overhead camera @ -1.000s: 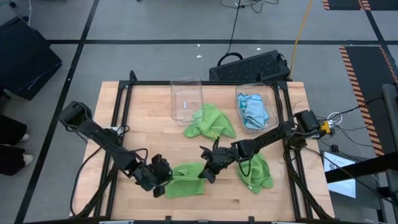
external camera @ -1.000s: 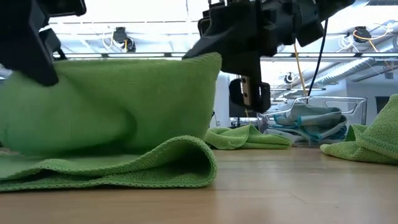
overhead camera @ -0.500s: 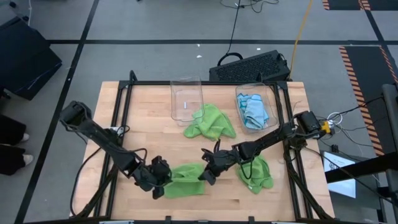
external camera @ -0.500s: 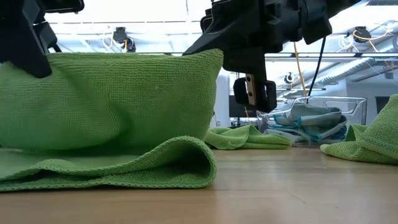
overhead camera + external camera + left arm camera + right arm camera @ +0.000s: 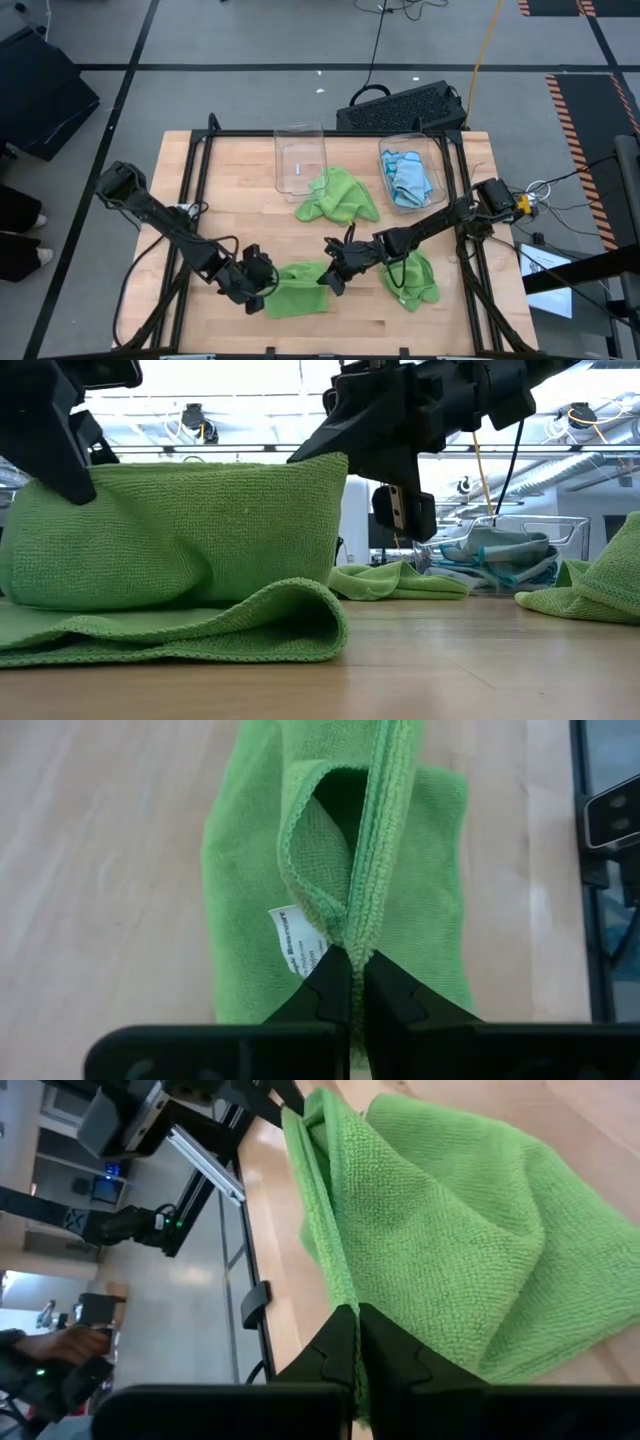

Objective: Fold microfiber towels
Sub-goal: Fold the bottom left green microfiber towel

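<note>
Two tools pinch one lime towel at the table's near edge
From above we see left tool (image 5: 262, 288) and right tool (image 5: 332, 277) clamped tight on the green towel (image 5: 298, 288); level view shows its top edge (image 5: 200, 470) lifted, lower part on the table (image 5: 480, 660); wrist views confirm both grips

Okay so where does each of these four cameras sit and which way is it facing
High: overhead, straight down; wooden table, both arms.
Low: table height, level; held lime green microfiber towel, grippers above.
Left wrist: left gripper pinching towel edge.
Right wrist: right gripper pinching the other end.
Shared: all show that towel.
</note>
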